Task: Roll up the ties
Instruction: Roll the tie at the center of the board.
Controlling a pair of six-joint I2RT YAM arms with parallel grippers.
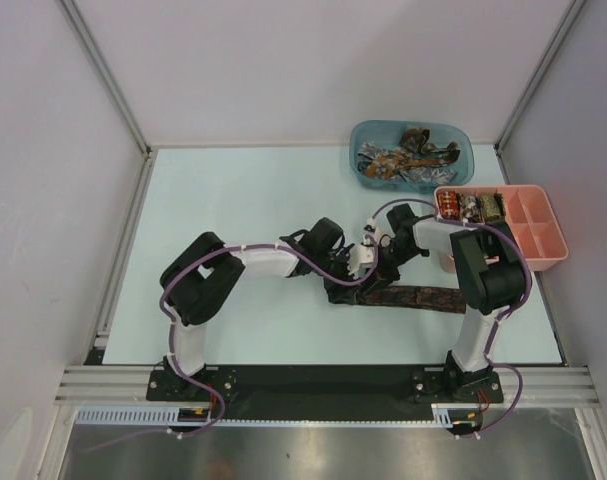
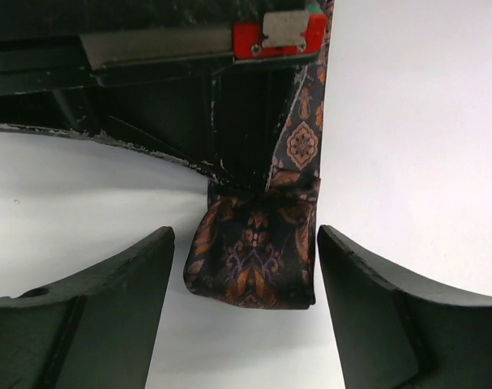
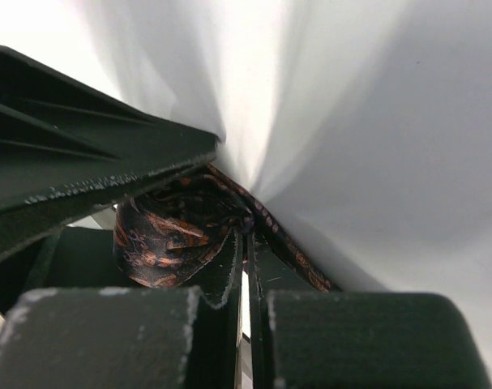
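Black fingers of the left pincer fill the near edge of its wrist view, spread wide at 9 and 3 o'clock of the dark tie, gripping nothing. The tie's patterned end is curled into a loose roll between them. The right pincer is clamped tight on that roll's fold. From overhead, the rest of the tie lies flat on the tabletop at 4 o'clock of centre; a blue tub of other ties sits at 12 o'clock from it, a pink tray at 2 o'clock.
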